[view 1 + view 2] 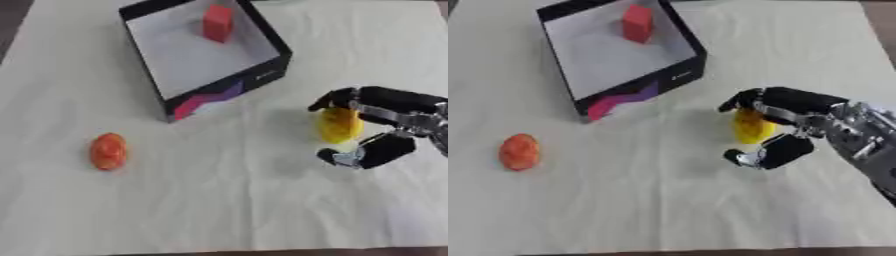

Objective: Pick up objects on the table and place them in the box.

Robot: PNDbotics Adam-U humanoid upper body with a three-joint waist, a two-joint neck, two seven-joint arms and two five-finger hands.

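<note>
A yellow rounded object [339, 126] sits right of centre on the cream cloth. My right hand [385, 99] comes in from the right edge, with its fingers curled over the object's top and its thumb [383, 150] curved in just below it. An orange-red oval object [108, 151] lies alone at the left. The black box [223, 92] with a white inside stands open at the back. A red block [218, 23] rests inside it near the far wall. My left hand shows in neither view.
The cream cloth [227, 200] covers the table, and its front edge runs along the bottom of the views. The box's front wall carries a pink and purple pattern. A wide stretch of cloth separates the orange object from the yellow one.
</note>
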